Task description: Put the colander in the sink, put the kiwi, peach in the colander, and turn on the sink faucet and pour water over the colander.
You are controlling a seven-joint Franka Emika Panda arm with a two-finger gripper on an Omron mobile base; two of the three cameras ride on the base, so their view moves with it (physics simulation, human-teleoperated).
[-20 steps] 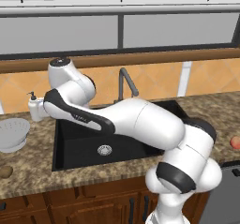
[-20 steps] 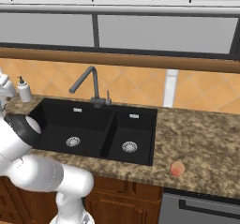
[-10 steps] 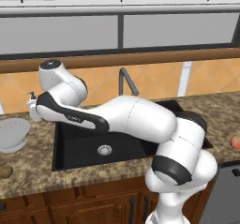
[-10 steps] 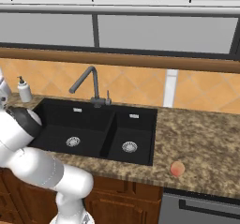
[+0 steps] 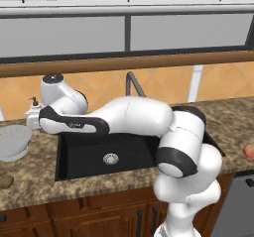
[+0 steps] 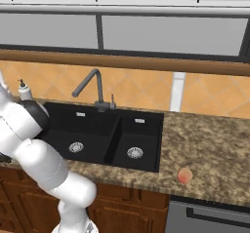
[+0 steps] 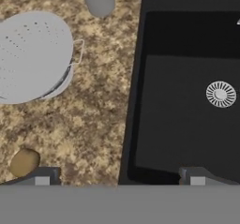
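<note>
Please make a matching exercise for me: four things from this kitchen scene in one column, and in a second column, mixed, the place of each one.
Things:
1. colander
2. kiwi
3. peach
4. sink faucet

Places:
A. on the counter to the right of the sink, near the front edge
B. behind the sink, against the tiled wall
C. on the counter left of the sink, beside the soap bottle
D. on the counter left of the sink, near the front edge

Pairs: 1-C, 2-D, 3-A, 4-B

Colander (image 5: 13,142) on counter (image 5: 34,184) left of sink (image 5: 99,154); kiwi (image 5: 5,182) before colander; peach (image 6: 184,175) right of sink.
</note>
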